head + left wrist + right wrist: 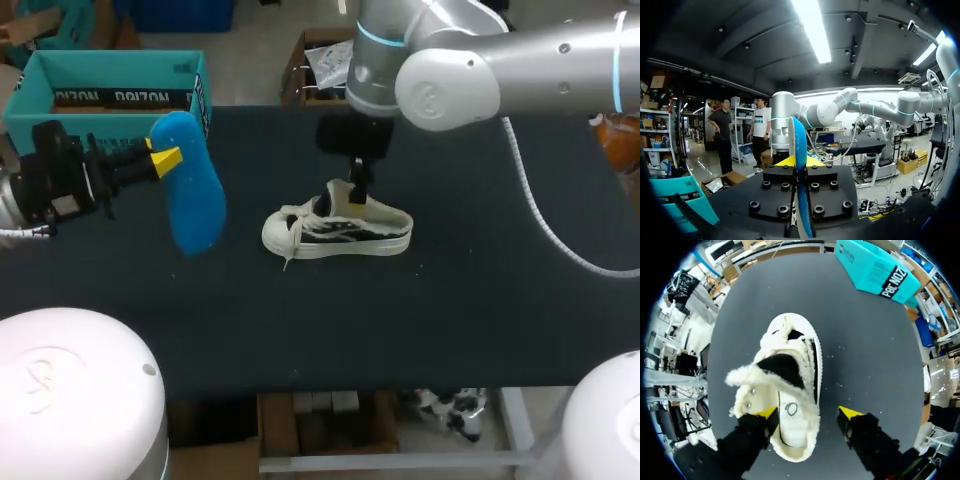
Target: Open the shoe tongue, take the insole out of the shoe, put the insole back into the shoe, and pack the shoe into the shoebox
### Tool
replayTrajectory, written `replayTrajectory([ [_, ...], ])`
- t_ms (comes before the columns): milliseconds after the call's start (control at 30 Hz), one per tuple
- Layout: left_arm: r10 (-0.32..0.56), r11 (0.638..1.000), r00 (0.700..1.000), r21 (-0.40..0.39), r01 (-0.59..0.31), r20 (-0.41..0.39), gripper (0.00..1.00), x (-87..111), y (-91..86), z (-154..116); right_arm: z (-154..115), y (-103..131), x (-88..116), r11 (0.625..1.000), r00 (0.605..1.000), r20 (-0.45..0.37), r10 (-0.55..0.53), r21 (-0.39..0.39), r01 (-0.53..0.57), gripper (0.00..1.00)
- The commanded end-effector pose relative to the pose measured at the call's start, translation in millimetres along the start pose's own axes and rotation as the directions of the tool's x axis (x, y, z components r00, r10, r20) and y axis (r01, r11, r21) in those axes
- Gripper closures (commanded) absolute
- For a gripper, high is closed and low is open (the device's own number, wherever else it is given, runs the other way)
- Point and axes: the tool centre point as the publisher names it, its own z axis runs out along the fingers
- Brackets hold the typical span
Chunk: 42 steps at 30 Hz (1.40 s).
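Nearest us on the dark, matte table (pixel 480 300) lies the shoe (pixel 340 228), a low white sneaker with a smooth rubber sole, black markings along its side and loose white laces trailing off the toe, which points toward our left. Its mouth is lined with shaggy cream fleece that flares outward, and the right wrist view shows a dark hollow toward the toe and a pale footbed at the heel. Our right gripper (pixel 807 413) hangs over that heel with its jaws spread wide: one yellow tip sits at the fleecy collar, the other stands clear of the shoe's outer wall, so nothing is clamped. Further off to the left, our left gripper (pixel 170 158) is clamped on the insole (pixel 195 195), a smooth, bright blue, foot-shaped slab held above the table. Beyond it, at the far left corner, sits the shoebox (pixel 110 85), open-topped teal cardboard.
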Motion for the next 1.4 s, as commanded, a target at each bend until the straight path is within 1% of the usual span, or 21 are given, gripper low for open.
replayTrajectory([
  [33,-0.002,1.000,0.983,0.002,0.002,0.183,1.00,7.2,3.4,-2.0,2.9,0.4,-2.2,1.000,1.000,-0.006,0.009,0.015,-0.009,1.00],
  [267,-0.021,1.000,0.982,0.004,0.021,0.188,1.00,5.1,8.0,-3.4,9.2,0.4,0.0,1.000,1.000,-0.011,0.025,0.017,-0.024,1.00],
  [467,-0.035,0.999,0.983,0.004,0.035,0.179,1.00,-3.7,9.4,-2.5,9.2,0.2,3.4,0.997,0.997,0.001,0.075,0.020,-0.075,1.00],
  [567,-0.041,0.999,0.986,0.005,0.040,0.163,1.00,-11.0,8.5,-0.2,4.8,-0.2,6.3,0.992,0.992,0.001,0.126,0.028,-0.126,1.00],
  [633,-0.041,0.999,0.988,0.006,0.041,0.149,1.00,-16.4,7.6,2.9,1.4,-1.1,8.3,0.982,0.983,-0.002,0.185,0.039,-0.185,1.00],
  [733,-0.040,0.999,0.992,0.011,0.039,0.123,1.00,-25.9,6.5,10.4,-5.0,-1.9,12.8,0.962,0.962,-0.009,0.271,0.036,-0.271,1.00],
  [867,-0.034,0.999,0.996,0.019,0.033,0.077,1.00,-42.5,3.3,24.7,-13.4,-5.4,20.4,0.923,0.923,-0.020,0.384,0.013,-0.384,1.00],
  [933,-0.032,0.999,0.998,0.025,0.030,0.049,1.00,-53.2,1.0,33.4,-17.9,-7.3,25.2,0.891,0.890,-0.024,0.455,-0.004,-0.455,1.00],
  [1000,-0.031,0.999,0.999,0.034,0.030,0.024,1.00,-61.3,-1.1,39.3,-21.1,-8.4,29.2,0.864,0.864,-0.021,0.503,-0.025,-0.504,1.00],
  [1033,-0.030,0.999,1.000,0.036,0.029,0.009,1.00,-65.1,-2.0,43.2,-22.9,-9.1,32.1,0.841,0.842,-0.023,0.539,-0.036,-0.540,1.00],
  [1067,-0.027,0.999,1.000,0.042,0.028,-0.013,1.00,-70.5,-3.3,49.1,-25.0,-9.9,36.7,0.811,0.814,-0.020,0.581,-0.069,-0.581,1.00],
  [1100,-0.026,0.999,0.999,0.043,0.027,-0.023,1.00,-72.6,-3.9,51.7,-26.0,-10.5,39.1,0.792,0.796,-0.023,0.605,-0.081,-0.605,1.00],
  [1200,-0.020,0.998,0.997,0.052,0.023,-0.071,1.00,-88.8,-7.7,66.6,-27.4,-12.1,49.8,0.695,0.705,-0.041,0.708,-0.143,-0.705,1.00],
  [1233,-0.020,0.998,0.997,0.054,0.025,-0.080,1.00,-90.6,-7.8,69.2,-27.4,-11.9,52.0,0.678,0.691,-0.042,0.722,-0.156,-0.718,1.00],
  [1267,-0.020,0.998,0.995,0.054,0.025,-0.096,1.00,-95.3,-8.3,74.6,-27.4,-11.1,56.8,0.640,0.657,-0.054,0.752,-0.179,-0.747,1.00],
  [1300,-0.020,0.998,0.994,0.056,0.026,-0.107,1.00,-99.6,-8.5,77.4,-27.2,-10.9,58.8,0.621,0.640,-0.055,0.767,-0.190,-0.760,1.00],
  [1333,-0.020,0.998,0.992,0.061,0.028,-0.128,1.00,-105.7,-8.9,81.7,-27.2,-10.4,63.7,0.580,0.604,-0.061,0.795,-0.217,-0.785,1.00],
  [1400,-0.016,0.998,0.989,0.065,0.025,-0.145,1.00,-110.2,-9.8,86.9,-27.1,-9.7,71.3,0.516,0.549,-0.073,0.833,-0.257,-0.817,1.00],
])
